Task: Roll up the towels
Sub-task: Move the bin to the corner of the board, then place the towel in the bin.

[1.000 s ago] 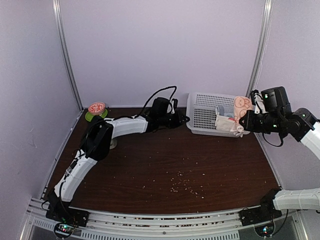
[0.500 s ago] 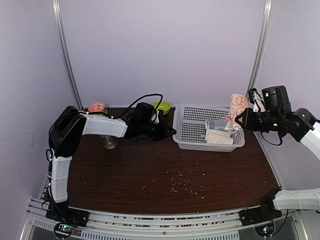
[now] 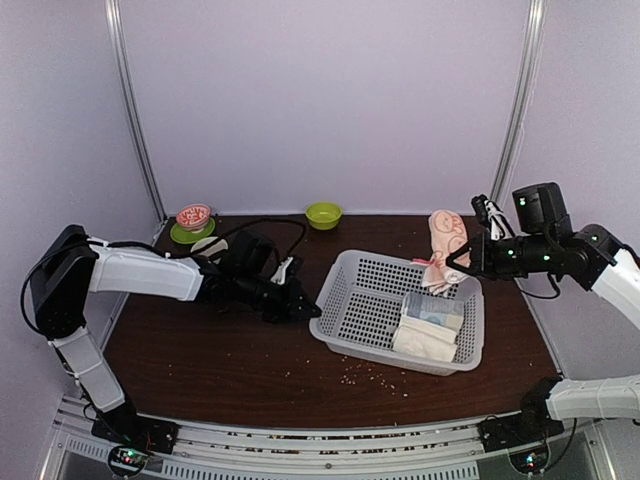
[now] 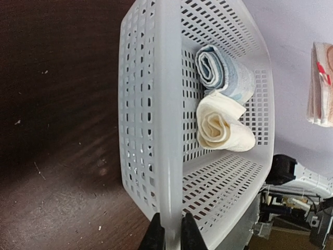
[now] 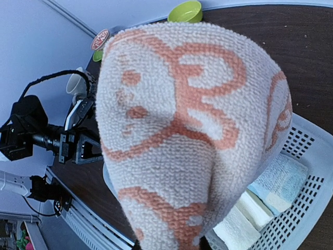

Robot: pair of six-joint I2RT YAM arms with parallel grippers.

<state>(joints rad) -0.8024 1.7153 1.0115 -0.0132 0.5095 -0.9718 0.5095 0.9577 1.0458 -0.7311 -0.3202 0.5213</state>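
Observation:
A white plastic basket sits mid-table and holds a rolled blue towel and a rolled cream towel. My left gripper is shut on the basket's left rim; the rolls also show in the left wrist view, blue and cream. My right gripper is shut on a rolled pink-patterned towel and holds it in the air above the basket's far right corner. That towel fills the right wrist view and hides the fingers.
A green bowl stands at the back centre. A green plate with a red-topped item and a cup stand at the back left. Crumbs lie on the wooden table near the front. Walls close in on both sides.
My left gripper has pulled the basket from the back right toward the table's middle and front. My right gripper with the pink towel has shifted left and slightly down, following above the basket.

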